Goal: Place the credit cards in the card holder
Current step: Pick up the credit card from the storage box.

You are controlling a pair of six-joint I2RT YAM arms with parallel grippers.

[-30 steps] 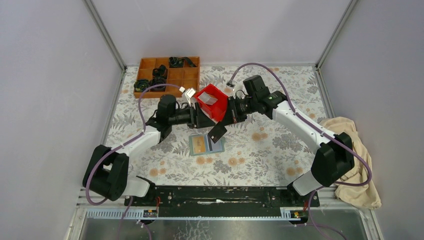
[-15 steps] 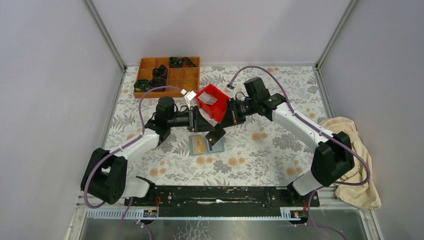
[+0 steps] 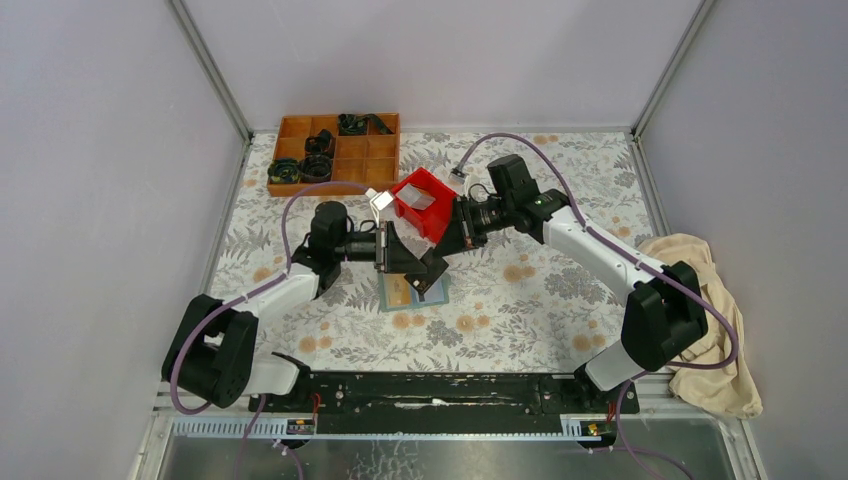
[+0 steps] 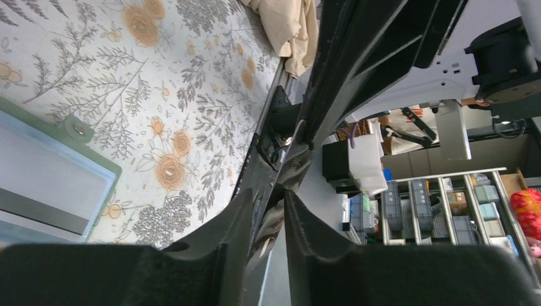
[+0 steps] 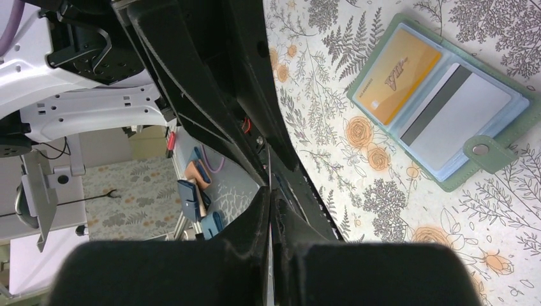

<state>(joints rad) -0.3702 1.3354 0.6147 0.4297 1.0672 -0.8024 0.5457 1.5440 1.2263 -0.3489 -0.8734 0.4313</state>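
Floral print covers the table, with the two arm bases side by side at its near edge. Just beyond them the card holder lies opened flat with its pockets facing up, presumably so cards can be slid in from above. The yellow-tan card sits in one pocket and the whitish card, dark stripe showing, sits in the other.

Right above the holder the two hands meet tip to tip. The right hand is pinched tight on the dark grey card, holding it off the table over the holder. The left hand has its fingers narrowly parted on either side of that same card's edge; I cannot tell whether they actually press it. My guess is that the card is being passed across or steadied so it can be angled into a pocket, as the one card not yet in a pocket.

Off to the right a beige cloth is heaped at the table's edge. Farther back stands a red bin, near the hands. Beyond it, a wooden tray holding some black parts sits by the back wall.
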